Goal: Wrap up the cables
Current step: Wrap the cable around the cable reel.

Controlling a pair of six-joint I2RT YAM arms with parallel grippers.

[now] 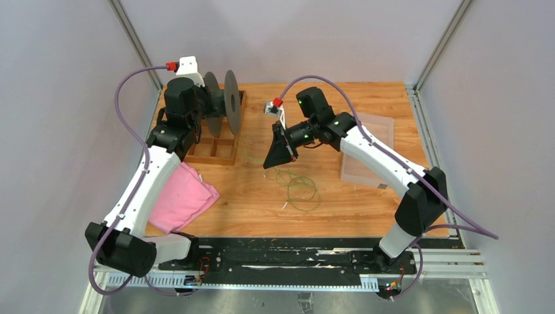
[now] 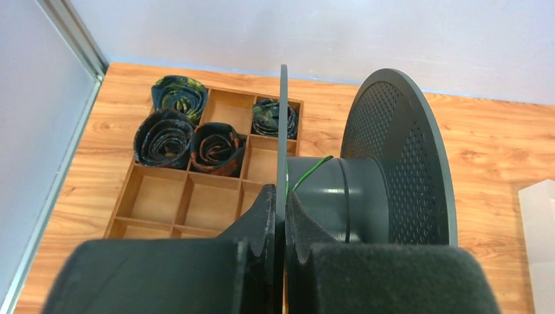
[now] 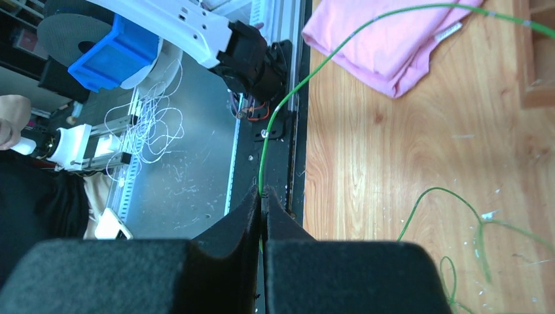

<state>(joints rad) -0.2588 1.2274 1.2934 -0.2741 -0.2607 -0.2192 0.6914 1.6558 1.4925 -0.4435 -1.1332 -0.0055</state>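
A dark grey spool (image 2: 399, 150) stands on edge above the wooden tray. My left gripper (image 2: 283, 193) is shut on its thin near flange, and a strand of the green cable (image 2: 311, 173) crosses the hub. My right gripper (image 3: 262, 193) is shut on the same thin green cable (image 3: 307, 72), which runs from the fingertips up past the pink cloth. In the top view the right gripper (image 1: 269, 162) hangs over mid-table, pointing down and left. Loose loops of the cable (image 1: 302, 191) lie on the wood just below it.
A wooden compartment tray (image 1: 196, 149) with rolled ties sits at the back left under the spool. A pink cloth (image 1: 183, 196) lies front left beside the left arm. A clear plastic bin (image 1: 376, 140) sits at the right under the right arm.
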